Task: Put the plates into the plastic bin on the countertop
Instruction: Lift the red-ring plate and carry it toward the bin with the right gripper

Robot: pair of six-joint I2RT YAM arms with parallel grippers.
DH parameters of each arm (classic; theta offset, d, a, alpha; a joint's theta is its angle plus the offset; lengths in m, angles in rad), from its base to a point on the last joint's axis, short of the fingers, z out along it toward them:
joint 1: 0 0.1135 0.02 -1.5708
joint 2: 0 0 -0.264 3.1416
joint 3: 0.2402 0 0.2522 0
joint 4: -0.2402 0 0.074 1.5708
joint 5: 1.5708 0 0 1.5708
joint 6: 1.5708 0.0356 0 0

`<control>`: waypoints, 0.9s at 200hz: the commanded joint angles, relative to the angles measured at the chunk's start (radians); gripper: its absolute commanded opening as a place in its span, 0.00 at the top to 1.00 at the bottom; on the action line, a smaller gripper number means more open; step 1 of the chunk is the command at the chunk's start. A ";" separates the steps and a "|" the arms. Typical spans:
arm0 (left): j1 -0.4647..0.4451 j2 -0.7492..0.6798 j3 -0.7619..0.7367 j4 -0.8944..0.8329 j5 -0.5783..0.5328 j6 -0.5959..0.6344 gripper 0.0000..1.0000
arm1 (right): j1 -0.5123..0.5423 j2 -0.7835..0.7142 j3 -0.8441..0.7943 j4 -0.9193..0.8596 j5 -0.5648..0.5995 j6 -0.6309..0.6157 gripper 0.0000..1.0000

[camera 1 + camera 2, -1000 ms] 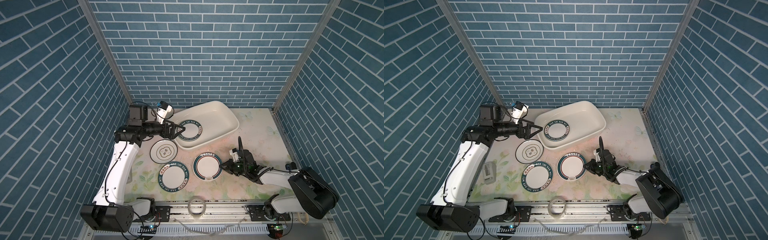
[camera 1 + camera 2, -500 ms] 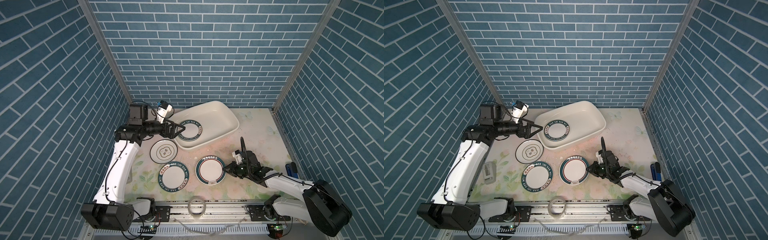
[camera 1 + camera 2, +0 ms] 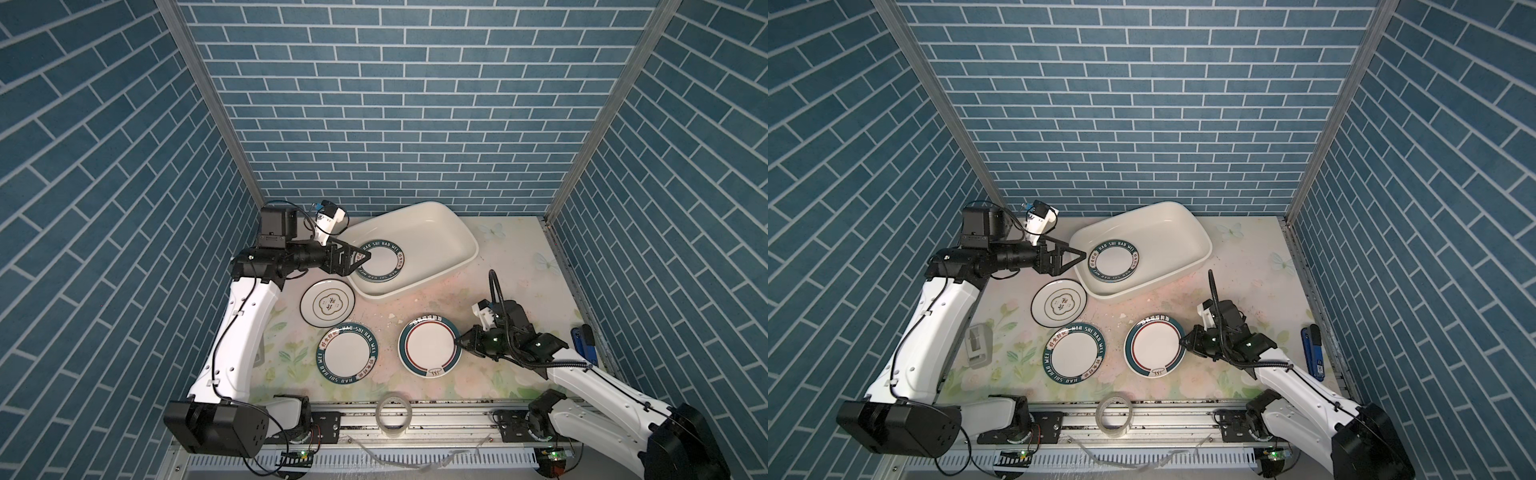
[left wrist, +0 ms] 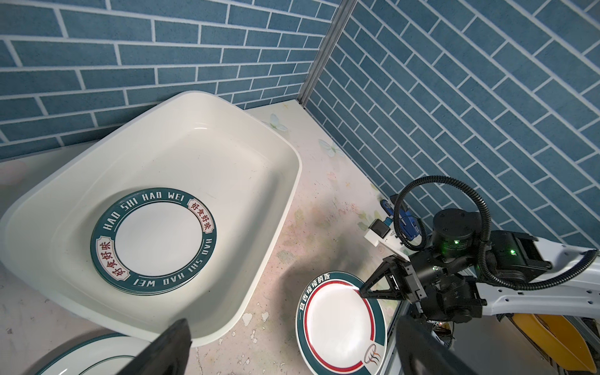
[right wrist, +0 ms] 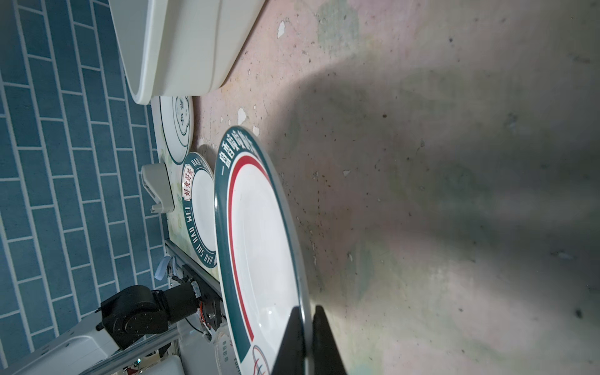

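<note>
The white plastic bin point(image 3: 467, 232) point(image 3: 1200, 235) point(image 4: 227, 152) stands at the back of the countertop point(image 3: 498, 286). A green-lettered plate point(image 3: 380, 262) point(image 3: 1113, 262) point(image 4: 159, 240) lies inside it. My left gripper point(image 3: 360, 261) point(image 3: 1080, 257) point(image 4: 292, 350) hangs open over the bin's left end, holding nothing. A flower-emblem plate point(image 3: 328, 301) and a second lettered plate point(image 3: 348, 353) lie flat in front of the bin. My right gripper point(image 3: 459, 341) point(image 3: 1183, 343) point(image 5: 306, 321) is shut on the right rim of the red-ringed plate point(image 3: 429, 349) point(image 4: 337, 318) point(image 5: 259, 243), tilting it.
A clear tape roll point(image 3: 394, 415) sits on the front rail. A blue tool point(image 3: 584, 345) lies by the right wall. A small grey device point(image 3: 978, 345) rests under the left arm. Blue brick walls close in three sides.
The right gripper has drawn the red-ringed plate a little to the right and toward the front, and that arm has stretched out. The left arm has stayed still, open.
</note>
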 commanded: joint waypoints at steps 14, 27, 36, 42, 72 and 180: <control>-0.002 0.002 0.032 -0.010 -0.015 0.018 0.00 | -0.008 -0.038 0.070 -0.089 -0.044 -0.046 1.00; -0.002 0.001 0.031 -0.012 -0.017 0.021 0.00 | -0.010 -0.051 0.096 -0.130 -0.048 -0.061 1.00; -0.002 -0.004 0.029 -0.012 -0.019 0.022 0.00 | -0.012 -0.059 0.116 -0.165 -0.048 -0.072 1.00; -0.001 -0.003 0.026 -0.012 -0.019 0.022 0.01 | -0.012 -0.063 0.133 -0.184 -0.049 -0.078 1.00; -0.001 -0.009 0.026 -0.013 -0.020 0.021 0.00 | -0.027 -0.067 0.206 -0.231 -0.072 -0.095 1.00; -0.003 -0.021 0.056 0.001 -0.185 -0.024 0.00 | -0.241 0.419 0.738 -0.174 -0.147 -0.208 1.00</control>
